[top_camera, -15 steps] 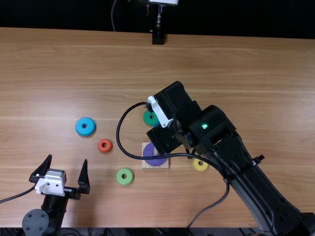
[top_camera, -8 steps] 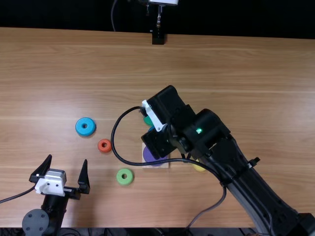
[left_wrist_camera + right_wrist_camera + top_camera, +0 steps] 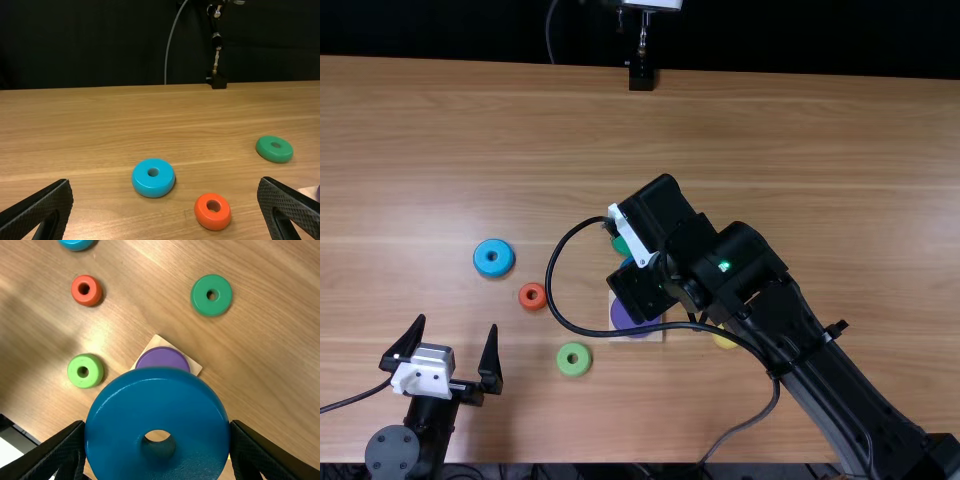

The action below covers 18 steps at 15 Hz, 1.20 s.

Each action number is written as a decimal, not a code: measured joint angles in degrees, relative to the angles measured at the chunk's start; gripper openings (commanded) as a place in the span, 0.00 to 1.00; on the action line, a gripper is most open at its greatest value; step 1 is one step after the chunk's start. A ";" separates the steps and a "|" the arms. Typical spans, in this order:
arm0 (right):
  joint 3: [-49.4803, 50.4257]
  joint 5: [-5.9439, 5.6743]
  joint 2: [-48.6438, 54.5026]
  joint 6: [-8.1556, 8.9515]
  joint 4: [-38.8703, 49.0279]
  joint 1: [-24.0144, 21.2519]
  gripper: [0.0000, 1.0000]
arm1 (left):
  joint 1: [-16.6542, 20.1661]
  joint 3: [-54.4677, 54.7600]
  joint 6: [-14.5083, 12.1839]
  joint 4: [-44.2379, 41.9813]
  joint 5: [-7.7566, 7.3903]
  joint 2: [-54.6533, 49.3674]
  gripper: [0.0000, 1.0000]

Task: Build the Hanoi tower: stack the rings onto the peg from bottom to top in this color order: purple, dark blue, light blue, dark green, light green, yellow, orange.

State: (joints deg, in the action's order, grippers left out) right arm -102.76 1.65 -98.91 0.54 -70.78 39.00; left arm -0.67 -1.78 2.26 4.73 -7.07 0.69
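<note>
Dark blue plastic is filling the gap in the right end effector, whose two fingers are clamping the dark blue ring from opposite sides in the right wrist view. In the top view the right arm is reaching up from the lower right of the frame to just below the centre, near the pale wooden base. On that base the purple ring is lying flat, so the bottom layer is apparently done; the peg itself is hidden, and whether the dark blue hole is lining up with it I cannot tell. Lowering this second ring looks like the step in hand. Farther out, five more rings are waiting loose on the table: the yellow ring is peeping out beside the arm right of the base, the dark green ring is lying above it, the light green ring is resting lower left of it, and the orange ring and light blue ring are sitting left of centre. At the lower left, the left end effector is holding nothing, its fingers standing wide apart. One ring is seemingly placed, one is being held, five are remaining.
</note>
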 measured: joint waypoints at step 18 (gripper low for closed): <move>1.66 0.04 0.00 0.04 0.26 0.00 0.00 | 0.02 0.00 0.02 0.00 0.02 -0.02 1.00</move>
State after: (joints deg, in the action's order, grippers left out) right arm -101.10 1.69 -98.91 0.58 -70.52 39.00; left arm -0.64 -1.78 2.28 4.73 -7.05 0.67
